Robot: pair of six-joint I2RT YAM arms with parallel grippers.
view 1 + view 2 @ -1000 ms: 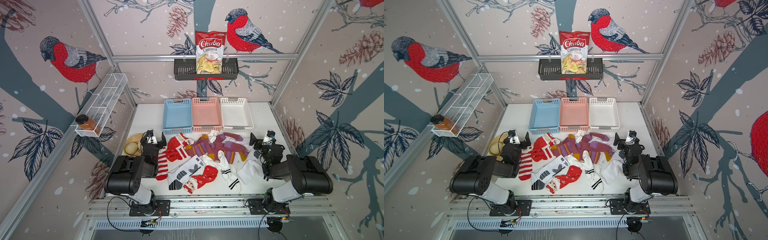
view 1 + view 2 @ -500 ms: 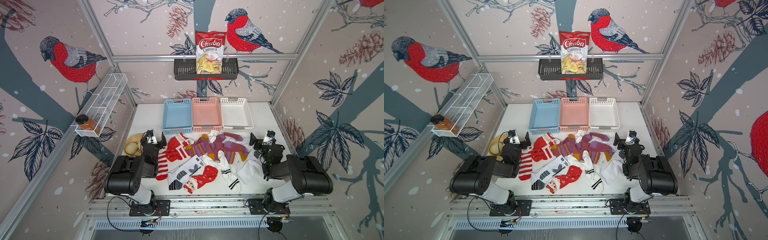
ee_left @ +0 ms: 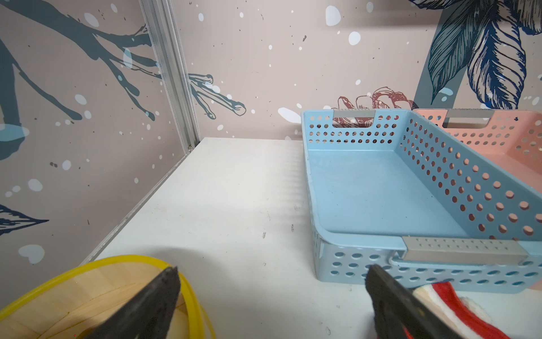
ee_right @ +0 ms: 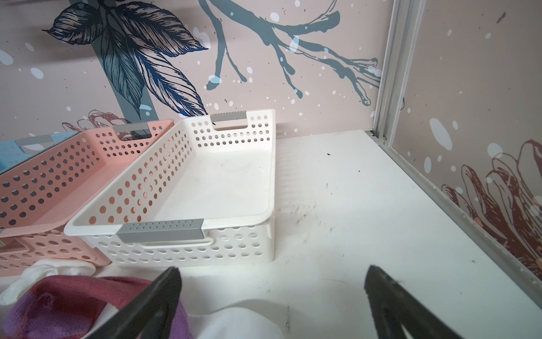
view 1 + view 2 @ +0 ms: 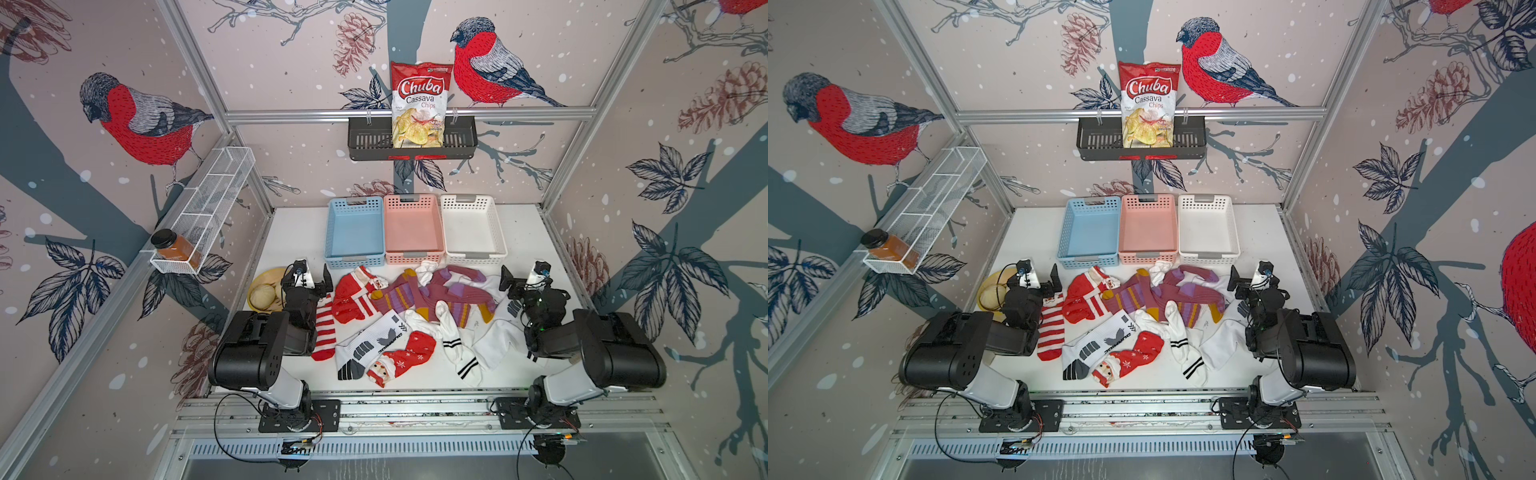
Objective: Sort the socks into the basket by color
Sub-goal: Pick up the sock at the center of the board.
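In both top views the socks (image 5: 415, 320) lie in one loose, overlapping heap on the near half of the white table (image 5: 291, 232). None has been sorted yet. Just beyond them, side by side, stand the blue basket (image 5: 354, 261), the pink basket (image 5: 413, 258) and the white basket (image 5: 473, 258), all three empty. The left gripper (image 5: 314, 286) rests at the heap's left edge and the right gripper (image 5: 519, 286) at its right edge, each with its jaws spread wide and nothing between them. The red Christmas pieces sit mostly left and near, the maroon-purple socks (image 5: 1167, 295) in the middle, and the white socks (image 5: 1219, 345) to the right. In the left wrist view the fingers stand apart over bare table. A yellow-rimmed wooden bowl (image 3: 192, 296) lies beside one finger and the cuff of a red-and-white striped sock (image 3: 448, 296) beside the other, right in front of the blue basket's near wall. In the right wrist view the open fingers frame bare table just before the white basket, with maroon-purple and white fabric at the near left. The step in hand looks like picking the first sock, so fix one colour per basket first; white into white seems natural. Each arm should probably start with the sock nearest it: striped for the left, white for the right. Pinch an exposed cuff or toe in a single layer, away from any overlap, then lift straight up until the sock hangs free, so its neighbours are not dragged along. Carry it over the basket rim before letting go.
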